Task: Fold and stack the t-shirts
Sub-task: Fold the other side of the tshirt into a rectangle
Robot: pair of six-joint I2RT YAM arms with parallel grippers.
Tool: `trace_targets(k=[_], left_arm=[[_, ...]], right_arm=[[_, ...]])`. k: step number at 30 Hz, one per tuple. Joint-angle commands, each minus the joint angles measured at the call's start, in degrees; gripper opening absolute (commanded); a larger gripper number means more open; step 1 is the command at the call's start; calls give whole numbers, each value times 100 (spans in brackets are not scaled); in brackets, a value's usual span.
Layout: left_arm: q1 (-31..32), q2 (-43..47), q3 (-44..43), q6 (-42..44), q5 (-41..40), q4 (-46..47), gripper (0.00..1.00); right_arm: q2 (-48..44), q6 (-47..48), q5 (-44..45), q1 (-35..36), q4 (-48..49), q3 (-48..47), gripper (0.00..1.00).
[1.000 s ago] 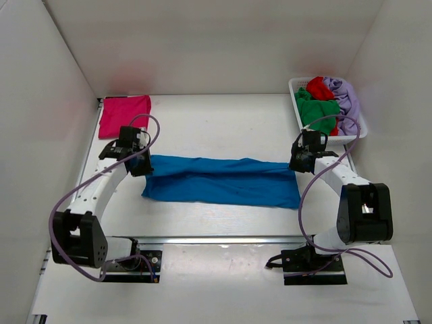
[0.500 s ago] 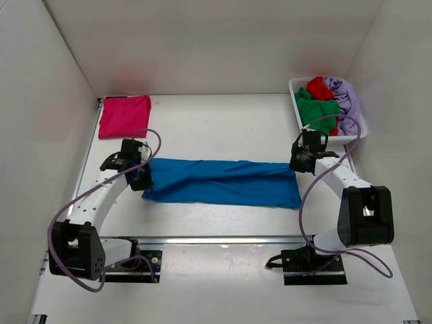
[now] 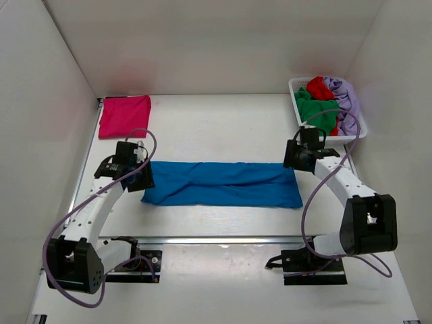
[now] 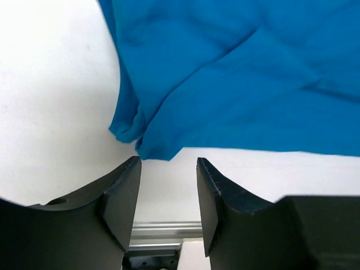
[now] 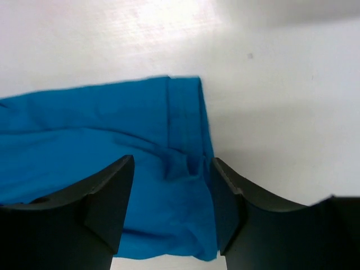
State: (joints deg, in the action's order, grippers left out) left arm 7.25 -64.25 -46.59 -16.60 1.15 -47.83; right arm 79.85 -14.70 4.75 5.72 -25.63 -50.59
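A bright blue t-shirt lies flat on the table as a long folded strip. My left gripper is at its left end, open, with the shirt's corner just beyond the fingertips and nothing between them. My right gripper hovers open over the strip's right end, its fingers straddling the cloth without pinching it. A folded magenta-pink t-shirt rests at the back left.
A white lattice basket at the back right holds green, red and lavender shirts. White walls enclose the table on three sides. A metal rail runs along the near edge.
Both grippers went from shut to open and let go of the blue shirt's ends. The strip settled flat; the left gripper came slightly toward the near edge.
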Motion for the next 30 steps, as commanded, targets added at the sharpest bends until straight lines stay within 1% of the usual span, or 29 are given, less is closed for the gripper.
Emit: trace_targets(k=[1, 3, 4, 6, 8, 10, 11, 14, 15, 19, 20, 23, 26, 29, 30], left_arm=[[5, 290, -421, -124, -10, 116, 55], [75, 247, -352, -203, 87, 291, 55], [136, 142, -229, -299, 227, 475, 55], [251, -25, -1, -492, 307, 808, 52], [251, -324, 237, -554, 551, 1108, 47], [277, -562, 448, -669, 772, 1407, 44], [399, -615, 501, -773, 721, 1539, 44], [418, -685, 607, -818, 589, 1645, 43], [435, -686, 624, -818, 701, 1689, 43], [401, -729, 589, -757, 580, 1628, 42], [374, -756, 624, -713, 571, 1611, 42], [330, -826, 799, -678, 571, 1628, 42], [330, -879, 844, -669, 606, 1698, 42], [348, -905, 853, -695, 580, 1742, 43], [330, -923, 844, -695, 580, 1725, 43]], right_arm=[[-251, 265, -141, 52, 452, -285, 53], [-172, 327, -413, 44, 707, -224, 50], [-59, 353, -597, 26, 830, -223, 45], [99, 362, -660, 87, 919, -223, 42], [336, 301, -695, 131, 937, -258, 42], [557, 318, -695, 228, 797, -329, 38], [671, 292, -573, 367, 683, -390, 36], [707, 327, -493, 544, 664, -294, 36], [698, 284, -502, 571, 656, -215, 34], [418, 134, -519, 571, 358, 154, 15], [365, 47, -485, 562, 217, 181, 12], [198, 169, -589, 405, -221, 242, 12], [145, 327, -730, 255, -714, 94, 11], [-13, 398, -704, 298, -1075, -56, 11], [-136, 415, -721, 299, -1032, -65, 11]])
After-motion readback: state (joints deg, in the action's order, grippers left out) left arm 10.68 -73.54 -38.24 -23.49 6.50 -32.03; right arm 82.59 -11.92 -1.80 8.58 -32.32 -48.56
